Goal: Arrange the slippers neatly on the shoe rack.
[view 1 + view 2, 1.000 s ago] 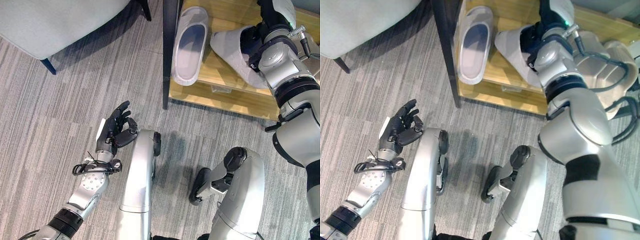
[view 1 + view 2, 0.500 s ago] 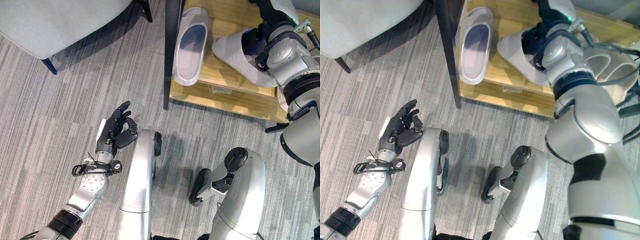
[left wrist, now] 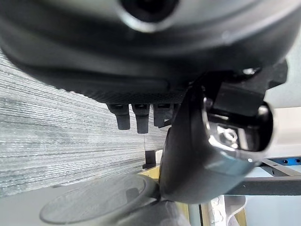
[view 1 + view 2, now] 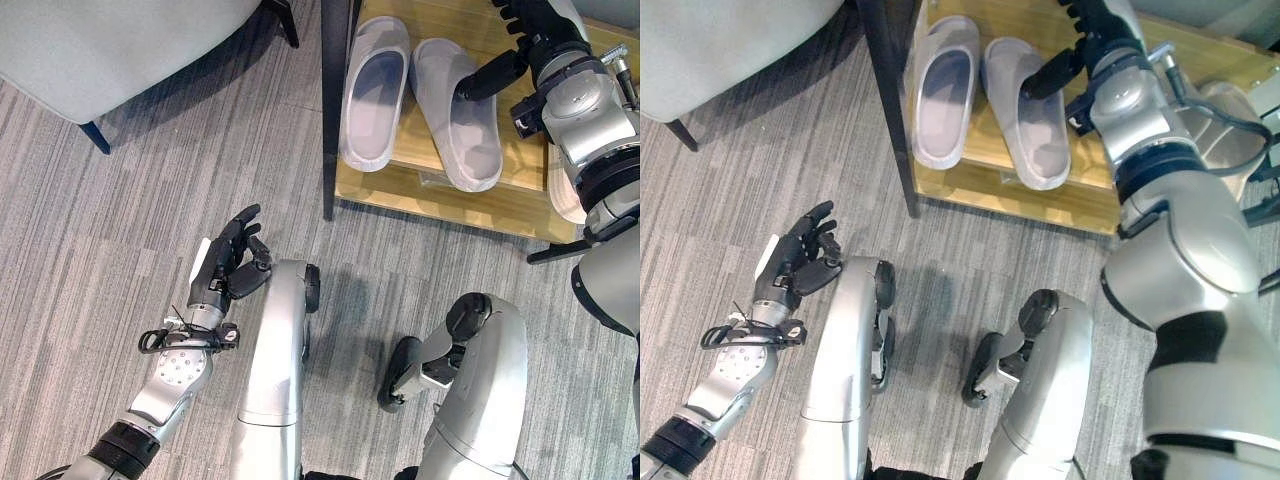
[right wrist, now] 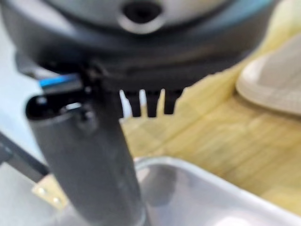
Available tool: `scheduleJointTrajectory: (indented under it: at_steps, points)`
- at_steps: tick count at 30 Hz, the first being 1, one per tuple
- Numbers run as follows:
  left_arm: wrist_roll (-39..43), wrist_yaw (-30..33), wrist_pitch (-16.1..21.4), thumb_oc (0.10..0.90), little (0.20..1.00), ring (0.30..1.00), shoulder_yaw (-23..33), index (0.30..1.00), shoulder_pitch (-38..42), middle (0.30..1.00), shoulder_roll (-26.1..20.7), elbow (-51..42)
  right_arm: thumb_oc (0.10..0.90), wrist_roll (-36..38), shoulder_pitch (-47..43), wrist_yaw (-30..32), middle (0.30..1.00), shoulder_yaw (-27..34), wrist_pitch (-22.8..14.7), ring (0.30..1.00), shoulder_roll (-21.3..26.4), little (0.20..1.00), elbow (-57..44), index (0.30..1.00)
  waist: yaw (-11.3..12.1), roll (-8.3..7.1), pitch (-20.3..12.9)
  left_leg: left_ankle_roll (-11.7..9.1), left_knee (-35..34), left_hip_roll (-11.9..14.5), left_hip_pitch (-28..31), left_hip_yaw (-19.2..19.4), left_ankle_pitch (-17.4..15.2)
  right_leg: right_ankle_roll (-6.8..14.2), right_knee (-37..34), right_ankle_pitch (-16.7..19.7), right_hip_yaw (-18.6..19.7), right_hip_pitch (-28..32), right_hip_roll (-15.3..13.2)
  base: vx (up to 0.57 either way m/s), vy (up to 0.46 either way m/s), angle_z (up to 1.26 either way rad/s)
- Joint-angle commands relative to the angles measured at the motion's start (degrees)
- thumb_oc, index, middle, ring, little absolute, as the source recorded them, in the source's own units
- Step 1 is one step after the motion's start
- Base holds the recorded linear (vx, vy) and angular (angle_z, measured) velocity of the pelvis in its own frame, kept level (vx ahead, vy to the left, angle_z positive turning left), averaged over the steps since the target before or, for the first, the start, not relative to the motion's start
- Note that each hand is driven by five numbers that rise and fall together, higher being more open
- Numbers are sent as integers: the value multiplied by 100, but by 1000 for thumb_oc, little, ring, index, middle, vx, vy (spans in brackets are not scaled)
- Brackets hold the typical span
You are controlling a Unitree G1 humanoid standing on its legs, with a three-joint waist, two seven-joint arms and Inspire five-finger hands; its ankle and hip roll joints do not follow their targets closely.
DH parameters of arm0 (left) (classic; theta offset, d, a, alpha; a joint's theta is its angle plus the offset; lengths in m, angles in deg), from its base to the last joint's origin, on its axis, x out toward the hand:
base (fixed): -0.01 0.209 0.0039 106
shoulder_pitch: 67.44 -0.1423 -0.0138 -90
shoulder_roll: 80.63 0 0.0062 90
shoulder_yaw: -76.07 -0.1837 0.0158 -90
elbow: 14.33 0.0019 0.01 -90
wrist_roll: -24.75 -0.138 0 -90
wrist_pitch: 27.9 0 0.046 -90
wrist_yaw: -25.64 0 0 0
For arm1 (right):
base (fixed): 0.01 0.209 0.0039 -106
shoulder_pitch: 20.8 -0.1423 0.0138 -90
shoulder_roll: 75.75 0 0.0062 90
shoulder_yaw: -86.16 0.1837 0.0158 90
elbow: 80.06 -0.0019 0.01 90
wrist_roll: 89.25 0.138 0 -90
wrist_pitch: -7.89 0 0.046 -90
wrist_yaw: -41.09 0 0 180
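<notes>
Two pale grey slippers lie flat, side by side, on the wooden shoe rack (image 4: 440,205): the left slipper (image 4: 375,90) next to the black post and the right slipper (image 4: 458,112) beside it. My right hand (image 4: 528,22) is open at the rack's far side, its thumb (image 4: 488,77) reaching over the right slipper's outer edge. The right wrist view shows straight fingers (image 5: 148,101) over the wood and a slipper rim (image 5: 211,188) close below. My left hand (image 4: 225,262) is open above the carpet, holding nothing.
A beige slipper (image 4: 1230,110) lies further right on the rack, partly behind my right arm. The rack's black post (image 4: 333,100) stands at its left corner. A grey chair (image 4: 110,40) with a dark leg (image 4: 97,135) stands at the back left on striped grey carpet.
The right slipper, earlier tilted on its side in my right hand, now lies flat beside the left one. My right hand has let go and drawn back. The left hand stays put.
</notes>
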Motion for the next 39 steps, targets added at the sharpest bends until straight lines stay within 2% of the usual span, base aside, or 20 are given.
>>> scheduleJointTrajectory:
  at_steps: [1,7,10,18,20,27,29,30,31,32,33,34,35,36,39]
  points:
    - [-498,-149,197,800,900,900,-400,900,-470,900,-124,-453,800,302,-923,152,900,8,-383,900,458,900,152,900,277,150,-211,-103,-233,-5,-40,-566,-302,-34,-153,89,405,-164,-92,0,0,0]
    - [-553,-96,171,800,900,900,-398,900,-523,900,-84,-414,800,478,-784,168,900,-99,-546,900,680,900,-607,900,230,62,-211,-94,-241,22,-40,-551,-291,-36,-163,95,443,-164,-93,0,0,0]
    - [-570,-119,134,800,900,900,-397,900,-586,900,-114,-423,800,528,-507,275,900,-52,-604,900,1016,900,-1324,900,155,-30,-211,-94,-287,40,-40,-518,-266,-35,-199,119,492,-164,-78,0,0,0]
    - [-783,-64,94,800,900,900,-431,900,-721,900,-253,-377,800,121,-260,174,900,-144,-415,900,962,900,-1206,900,121,-12,-211,-89,-280,48,-40,-531,-255,-48,-214,148,492,-164,-59,-13,11,0]
    - [-808,-54,83,800,900,900,-458,900,-719,900,-242,-356,800,-273,-244,135,900,-232,-277,900,818,900,-896,900,120,22,-211,-84,-288,53,-40,-534,-249,-48,-213,144,481,-164,-46,-8,15,0]
    - [-913,9,55,800,900,900,-427,900,-688,900,-227,-364,800,-426,-240,204,900,-139,-316,900,740,900,-671,900,122,47,-211,-85,-323,44,-40,-515,-248,-38,-209,127,474,-164,-36,0,0,0]
    - [-947,69,55,800,900,900,-385,900,-675,900,-203,-371,800,-243,-167,283,900,-49,-440,900,839,900,-886,900,114,45,-211,-86,-344,47,-40,-503,-237,-41,-220,128,478,-164,-34,0,0,0]
    - [-1102,185,59,800,900,900,-282,900,-704,900,-153,-351,800,197,-18,485,900,156,-845,900,1111,900,-1824,900,50,23,-211,-91,-376,57,-40,-495,-217,-44,-240,124,487,-164,-28,32,-6,0]
    - [-1172,229,70,800,900,900,-230,900,-749,900,-119,-356,800,366,169,615,900,324,-1067,900,1357,900,-2422,900,11,2,-211,-95,-388,57,-40,-479,-209,-45,-249,115,499,-164,-30,0,0,0]
    - [-1183,232,69,800,900,900,-237,900,-754,900,-131,-362,800,359,236,645,900,372,-1056,900,1403,900,-2503,900,19,-10,-211,-95,-389,51,-40,-474,-203,-45,-245,113,505,-164,-35,37,-30,0]
    - [-1351,266,91,800,900,900,-189,900,-820,900,-24,-392,800,785,828,839,900,1044,-1511,900,1738,900,-3510,900,-85,-28,-211,-96,-402,57,-40,-445,-195,-44,-247,96,509,-164,-26,37,-38,2]
    - [-1432,294,112,800,900,900,-179,900,-796,900,-24,-376,800,719,1082,997,900,1372,-1645,900,1845,900,-3748,900,-104,-47,-211,-91,-397,50,-40,-431,-193,-46,-236,87,513,-164,-19,38,-37,3]
    - [-1442,300,115,800,900,900,-192,900,-792,900,-46,-371,800,686,1166,1025,900,1449,-1643,900,1862,900,-3802,900,-88,-66,-211,-90,-395,47,-40,-429,-191,-45,-231,86,517,-164,-23,14,-38,2]
    - [-1516,366,151,800,900,900,-206,900,-740,900,-46,-317,800,600,1260,1190,900,1780,-1754,900,1957,900,-4106,900,-105,-86,-211,-89,-388,56,-40,-420,-188,-42,-217,77,508,-164,-25,0,-33,-1]
    - [-1597,455,159,800,900,900,-191,900,-757,900,-62,-322,800,557,1402,1247,900,1926,-1784,900,2008,900,-4362,900,-97,-101,-211,-87,-373,62,-40,-429,-186,-46,-198,69,496,-164,-29,0,-11,-1]
